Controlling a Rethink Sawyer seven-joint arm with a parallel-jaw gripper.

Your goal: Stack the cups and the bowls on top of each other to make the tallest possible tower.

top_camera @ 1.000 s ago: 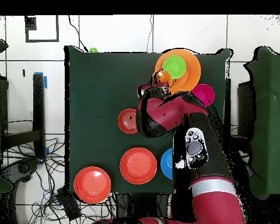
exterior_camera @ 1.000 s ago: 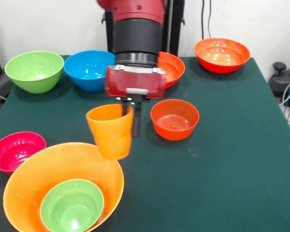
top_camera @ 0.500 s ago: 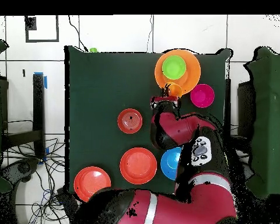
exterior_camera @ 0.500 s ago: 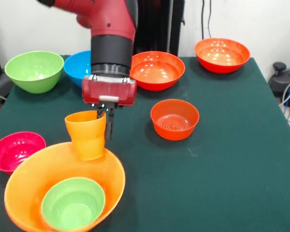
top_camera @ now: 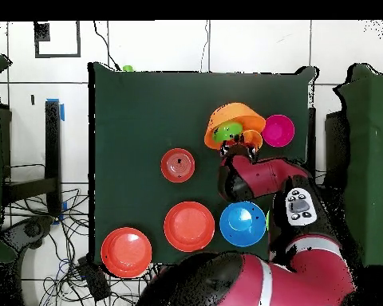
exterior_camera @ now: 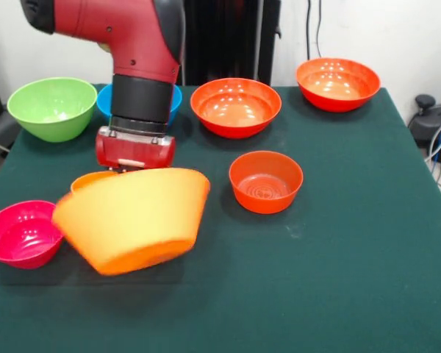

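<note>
Bowls, eight in all, glossy round plastic, on a table [exterior_camera: 353,257] covered in dark green cloth.
- Orange bowl [exterior_camera: 132,217], one, the largest: tilted steeply onto its side, base towards the front camera, mouth towards me.
- Small green bowl [top_camera: 227,132], one: inside the tilted orange bowl, seen only from overhead.
- Large green bowl [exterior_camera: 51,108], one: upright, in a table corner.
- Blue bowl [top_camera: 242,223], one: upright, beside the large green bowl and partly behind my arm in the front view.
- Pink bowl [exterior_camera: 22,234], one: upright, just beside the orange bowl.
- Red-orange bowls, three: two wide ones [exterior_camera: 235,107] [exterior_camera: 336,83] and a small one [exterior_camera: 265,181], all upright and apart from each other.

Cups, one in sight: orange cup [exterior_camera: 92,179], tapered, with only its rim showing behind the orange bowl.

Gripper [exterior_camera: 134,151], one: my red head hangs right above the cup and the bowl's raised edge. I cannot tell how far open it is, but it has hold of the cup.
</note>
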